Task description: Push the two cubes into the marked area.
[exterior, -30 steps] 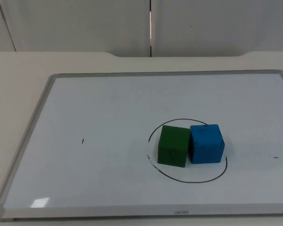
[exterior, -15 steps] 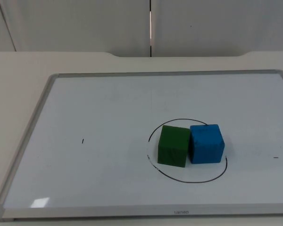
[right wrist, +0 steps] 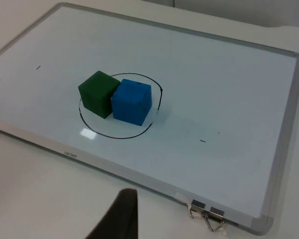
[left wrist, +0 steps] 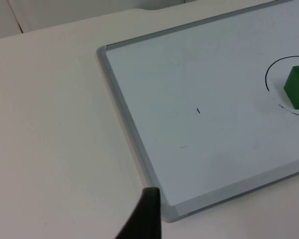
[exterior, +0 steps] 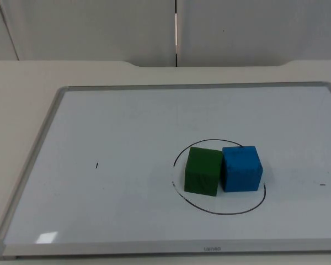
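Nothing shifts across last second: green cube (exterior: 202, 171) and blue cube (exterior: 241, 168) sit same spots, touching side by side, both inside black drawn circle (exterior: 219, 211) on whiteboard (exterior: 127, 132). Judgement: push done, task looks complete, arms pulled back and waiting.

Left claw (left wrist: 145, 219) hovers over table (left wrist: 50, 124) off whiteboard corner; right claw (right wrist: 120, 219) over table near whiteboard's clipped corner. Cannot tell whether either claw is open or closed.

Writing: small grey maker's mark on whiteboard frame (exterior: 212, 249), too small to read. Two metal binder clips (right wrist: 207, 216) on frame.
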Controlling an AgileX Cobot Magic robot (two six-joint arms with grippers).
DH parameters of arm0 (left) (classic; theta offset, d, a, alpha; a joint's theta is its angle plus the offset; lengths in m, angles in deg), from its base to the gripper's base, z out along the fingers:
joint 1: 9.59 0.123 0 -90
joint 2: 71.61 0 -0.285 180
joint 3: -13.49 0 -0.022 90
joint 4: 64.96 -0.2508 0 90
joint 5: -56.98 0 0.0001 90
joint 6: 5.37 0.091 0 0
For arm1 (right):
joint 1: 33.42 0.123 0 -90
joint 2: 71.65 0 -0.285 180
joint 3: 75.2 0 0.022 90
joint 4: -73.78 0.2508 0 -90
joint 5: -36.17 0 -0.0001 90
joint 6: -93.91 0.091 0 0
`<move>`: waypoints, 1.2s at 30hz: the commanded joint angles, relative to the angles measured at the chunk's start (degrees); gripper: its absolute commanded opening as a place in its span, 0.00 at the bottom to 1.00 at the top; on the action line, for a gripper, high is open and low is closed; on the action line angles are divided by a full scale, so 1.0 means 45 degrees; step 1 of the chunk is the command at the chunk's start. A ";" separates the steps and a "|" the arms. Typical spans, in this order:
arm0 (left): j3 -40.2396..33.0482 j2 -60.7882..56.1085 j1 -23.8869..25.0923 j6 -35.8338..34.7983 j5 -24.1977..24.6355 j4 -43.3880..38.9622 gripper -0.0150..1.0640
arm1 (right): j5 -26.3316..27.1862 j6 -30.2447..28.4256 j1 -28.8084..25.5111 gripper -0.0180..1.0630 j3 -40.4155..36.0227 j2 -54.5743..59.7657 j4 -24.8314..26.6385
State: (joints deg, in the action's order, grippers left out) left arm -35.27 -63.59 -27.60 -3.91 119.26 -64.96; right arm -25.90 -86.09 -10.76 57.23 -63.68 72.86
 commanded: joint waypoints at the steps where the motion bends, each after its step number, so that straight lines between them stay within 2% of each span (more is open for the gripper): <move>1: -0.0051 -0.0052 0.0030 -0.0105 -0.0130 -0.0090 0.82 | 0.0048 -0.0109 -0.0024 0.96 -0.0030 -0.0042 -0.0056; 2: -0.0051 -0.0052 0.0030 -0.0105 -0.0130 -0.0090 0.82 | 0.0048 -0.0109 -0.0024 0.99 -0.0030 -0.0042 -0.0056; 12: -0.0051 -0.0052 0.0030 -0.0105 -0.0130 -0.0090 0.83 | 0.0048 -0.0109 -0.0024 0.99 -0.0030 -0.0042 -0.0056; 15: -0.0051 -0.0052 0.0030 -0.0078 -0.0130 -0.0090 0.88 | 0.0048 -0.0109 -0.0024 0.99 -0.0030 -0.0042 -0.0056; 18: -0.0051 -0.0052 0.0030 -0.0078 -0.0130 -0.0090 0.99 | 0.0048 -0.0109 -0.0024 0.99 -0.0030 -0.0042 -0.0056; 36: -0.0051 -0.0052 0.0030 -0.0078 -0.0130 -0.0090 0.99 | 0.0048 -0.0109 -0.0024 0.99 -0.0030 -0.0042 -0.0024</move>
State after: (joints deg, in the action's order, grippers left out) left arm -35.27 -63.59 -27.60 -3.91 119.26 -64.96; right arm -25.90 -86.09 -10.76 57.23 -63.68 72.86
